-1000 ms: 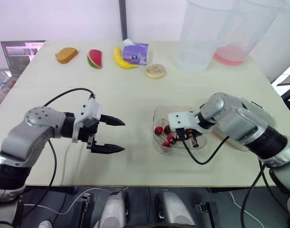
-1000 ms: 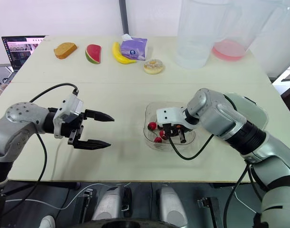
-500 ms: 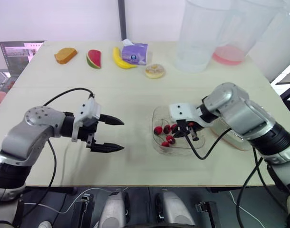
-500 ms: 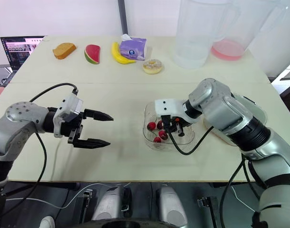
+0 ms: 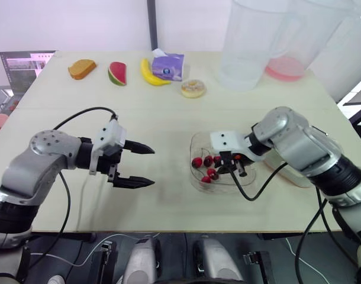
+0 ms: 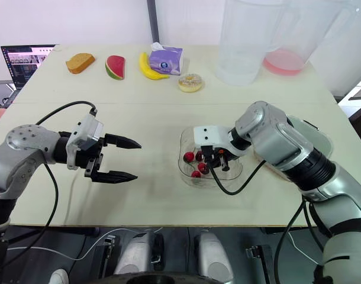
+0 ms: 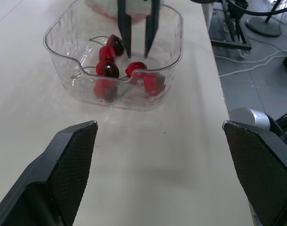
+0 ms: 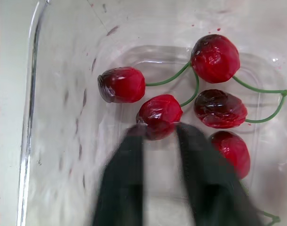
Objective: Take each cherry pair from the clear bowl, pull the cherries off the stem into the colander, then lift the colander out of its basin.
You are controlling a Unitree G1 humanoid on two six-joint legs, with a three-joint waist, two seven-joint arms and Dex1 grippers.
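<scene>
The clear bowl (image 5: 194, 146) sits right of the table's middle and holds several red cherries (image 5: 206, 167) joined in pairs by green stems (image 8: 264, 92). My right gripper (image 5: 238, 171) points down inside the bowl, its fingers narrowly open just over one cherry (image 8: 158, 111), with nothing between them. My left gripper (image 5: 152, 166) hovers open above the table to the bowl's left, aimed at it, holding nothing. The pale colander (image 5: 288, 176) in its clear basin (image 6: 320, 137) lies right of the bowl, mostly hidden behind my right arm.
Along the table's far side lie a bread slice (image 5: 81, 68), watermelon slice (image 5: 117, 73), banana (image 5: 151, 74), purple tissue pack (image 5: 168, 65) and donut (image 5: 193, 89). Two tall clear pitchers (image 5: 251, 41) stand at the far right. A laptop (image 5: 23, 62) is at the far left.
My right gripper has shifted slightly inside the bowl, still over the cherries. The left arm has barely moved.
</scene>
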